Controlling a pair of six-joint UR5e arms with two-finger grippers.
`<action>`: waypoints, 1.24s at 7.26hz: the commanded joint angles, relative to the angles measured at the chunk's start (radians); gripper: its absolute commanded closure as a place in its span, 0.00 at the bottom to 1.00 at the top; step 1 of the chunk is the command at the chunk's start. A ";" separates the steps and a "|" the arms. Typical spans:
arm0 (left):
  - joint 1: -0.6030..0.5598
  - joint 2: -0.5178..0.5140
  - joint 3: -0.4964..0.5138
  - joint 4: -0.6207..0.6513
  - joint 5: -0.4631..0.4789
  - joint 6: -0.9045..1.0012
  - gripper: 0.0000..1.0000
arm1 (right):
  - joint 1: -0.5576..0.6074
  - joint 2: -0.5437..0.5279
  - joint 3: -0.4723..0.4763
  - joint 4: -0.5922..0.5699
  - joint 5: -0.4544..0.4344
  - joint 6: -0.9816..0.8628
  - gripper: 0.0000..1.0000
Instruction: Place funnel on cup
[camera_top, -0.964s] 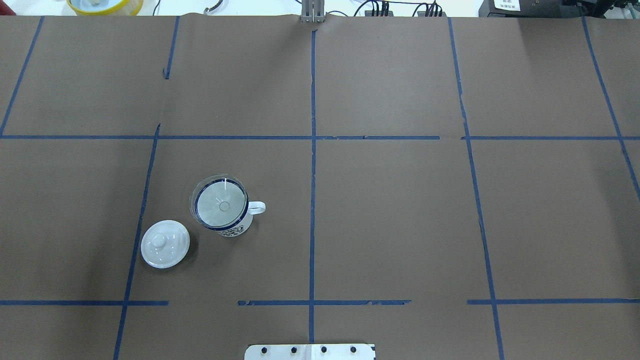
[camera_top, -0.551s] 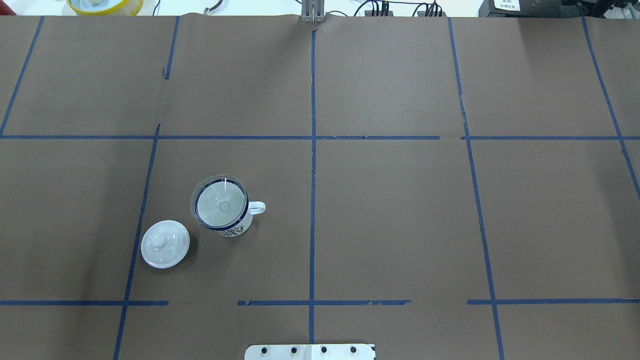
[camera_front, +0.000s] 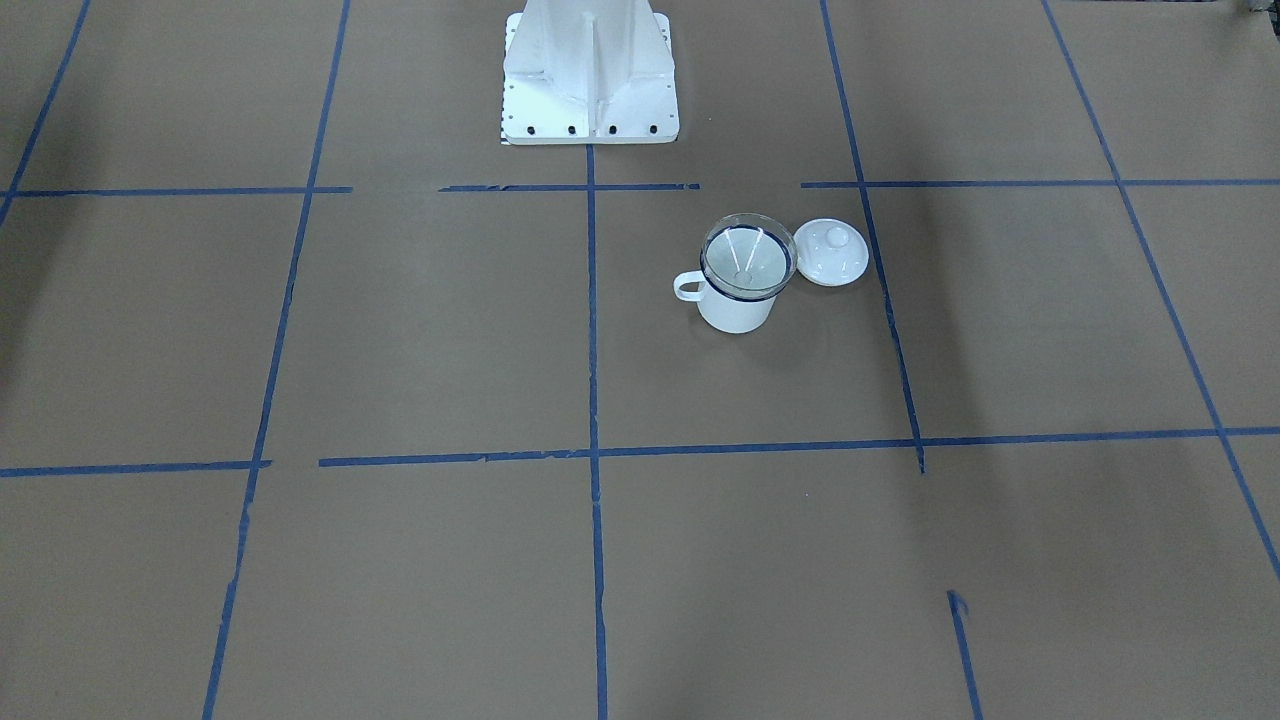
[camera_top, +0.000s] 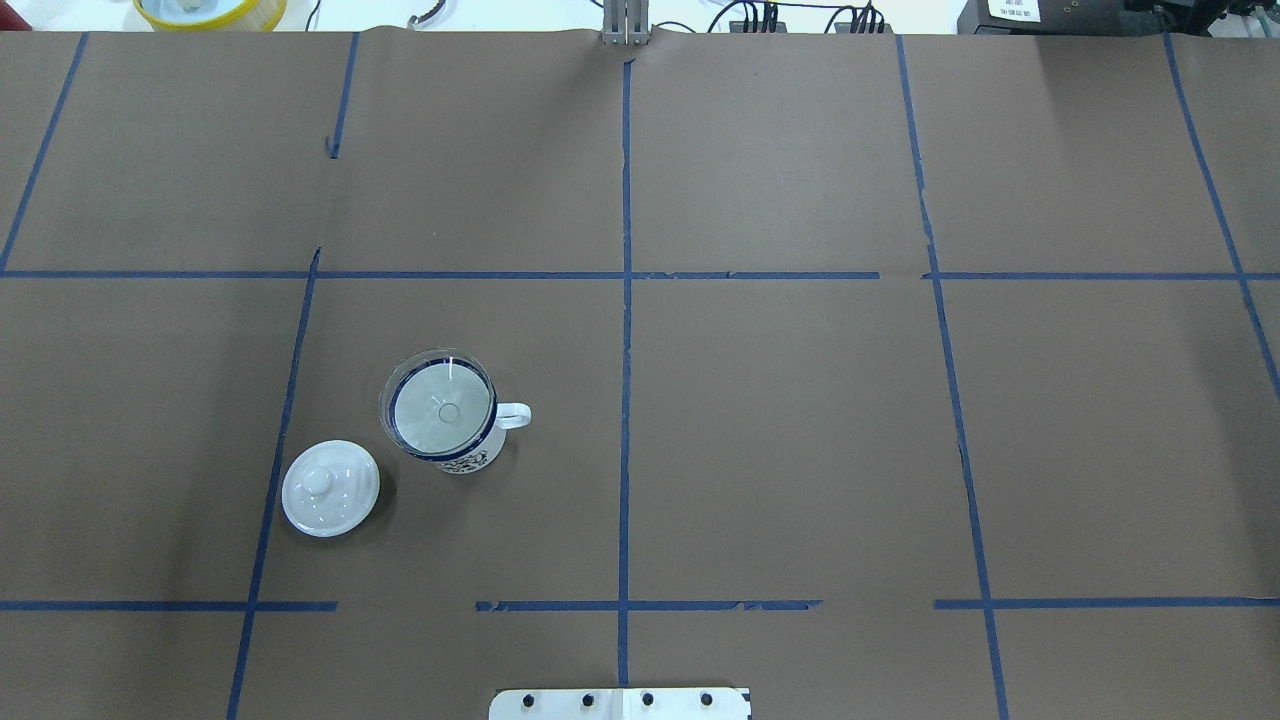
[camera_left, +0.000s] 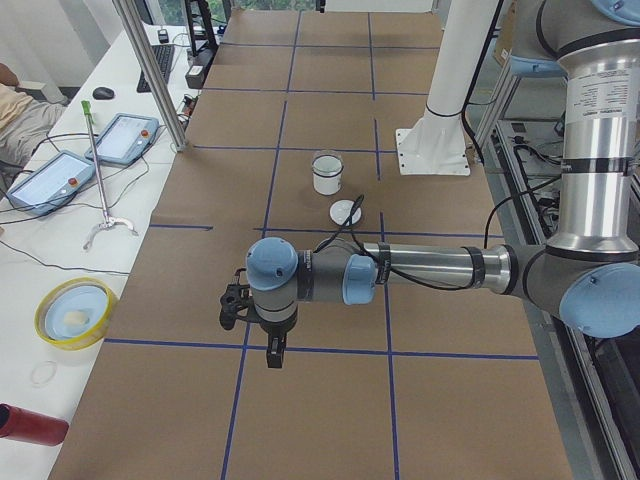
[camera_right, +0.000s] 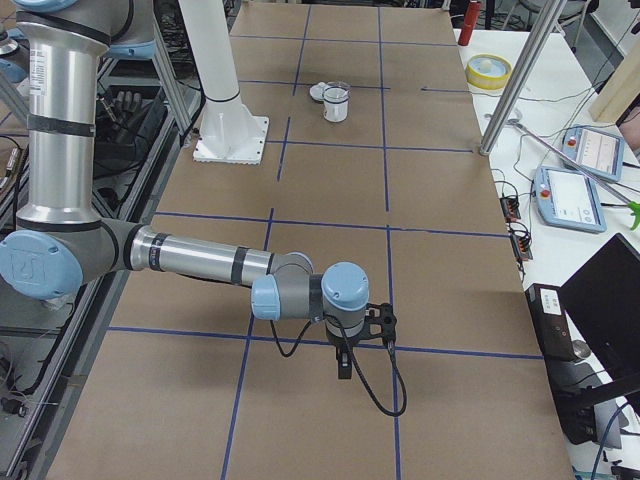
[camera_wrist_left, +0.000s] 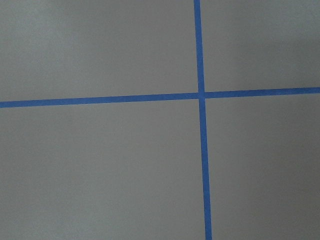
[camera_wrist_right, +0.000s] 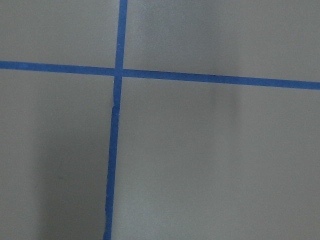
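The white cup with a dark blue rim stands left of centre on the brown table. The clear funnel sits upright in its mouth, with the wide cone resting on the rim. Both also show in the front view, the cup and the funnel, and far off in the left view. My left gripper hangs over the table's left end, far from the cup. My right gripper hangs over the right end. I cannot tell whether either is open or shut. Both wrist views show only bare table and blue tape.
A round white knobbed lid lies on the table beside the cup, on its near left. The white robot base stands at the near middle edge. A yellow bowl, tablets and a metal post are along the far side.
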 joint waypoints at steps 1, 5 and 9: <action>-0.024 -0.015 -0.005 0.028 0.000 0.023 0.00 | 0.000 0.000 0.000 0.000 0.001 0.000 0.00; -0.029 0.028 -0.038 0.043 -0.002 0.023 0.00 | 0.000 0.000 0.000 0.000 -0.001 0.000 0.00; -0.033 0.061 -0.108 0.079 -0.003 0.023 0.00 | 0.000 0.000 0.000 0.000 -0.001 0.000 0.00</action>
